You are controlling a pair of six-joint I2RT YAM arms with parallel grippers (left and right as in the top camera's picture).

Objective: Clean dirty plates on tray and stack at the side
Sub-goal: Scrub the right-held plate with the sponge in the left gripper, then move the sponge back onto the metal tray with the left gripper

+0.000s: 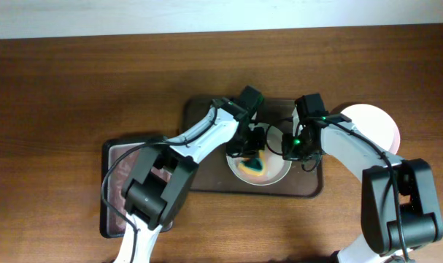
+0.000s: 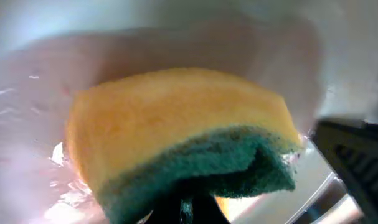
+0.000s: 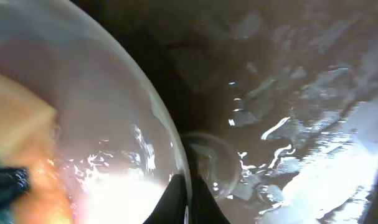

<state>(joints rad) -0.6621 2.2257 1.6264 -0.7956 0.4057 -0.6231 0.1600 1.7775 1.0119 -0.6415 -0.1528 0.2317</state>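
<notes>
The left hand (image 1: 252, 140) is closed on a yellow and green sponge (image 1: 252, 167) and presses it into the plate (image 1: 278, 174). The plate sits on the brown tray (image 1: 206, 109), in the middle of the top view. The right hand (image 1: 298, 148) looks pinched on the plate's right rim, so the plate cannot slide. To do this well, I think the sponge should rub in small rounds, lie flat and reach the edges. The right hand should hold tight but not tip the plate. The plate and tray look wet and shiny, so things may slip. A second plate (image 1: 371, 120) lies on the wooden table (image 1: 75, 73) at the right of the frame, just beside the tray. A grey pan (image 1: 115, 201) lies at the lower left, partly under the left arm.
</notes>
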